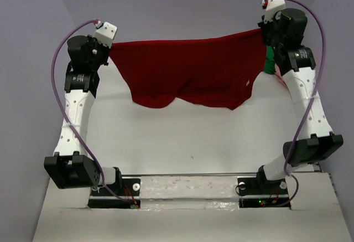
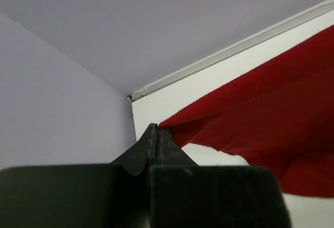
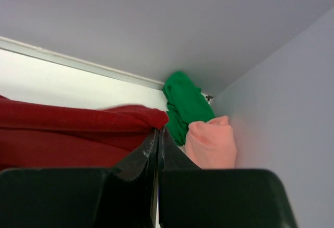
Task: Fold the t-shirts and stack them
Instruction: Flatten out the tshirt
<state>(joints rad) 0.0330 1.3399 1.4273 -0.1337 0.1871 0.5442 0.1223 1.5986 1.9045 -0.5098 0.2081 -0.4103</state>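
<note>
The dark red t-shirt (image 1: 191, 70) hangs stretched in the air between my two grippers above the far part of the white table. My left gripper (image 1: 109, 47) is shut on its left corner; in the left wrist view the fabric (image 2: 261, 108) runs from the closed fingertips (image 2: 156, 127) to the right. My right gripper (image 1: 264, 29) is shut on its right corner, and the red cloth (image 3: 78, 129) meets that gripper (image 3: 158, 130) from the left. The bright green t-shirt (image 3: 185, 105) and the salmon pink t-shirt (image 3: 211, 142) lie bunched in the far right corner.
Purple-grey walls (image 1: 33, 42) close in the table (image 1: 182, 142) on the left, back and right. A sliver of the green shirt (image 1: 269, 62) shows behind my right arm. The arm bases sit on a rail (image 1: 188, 189) at the near edge.
</note>
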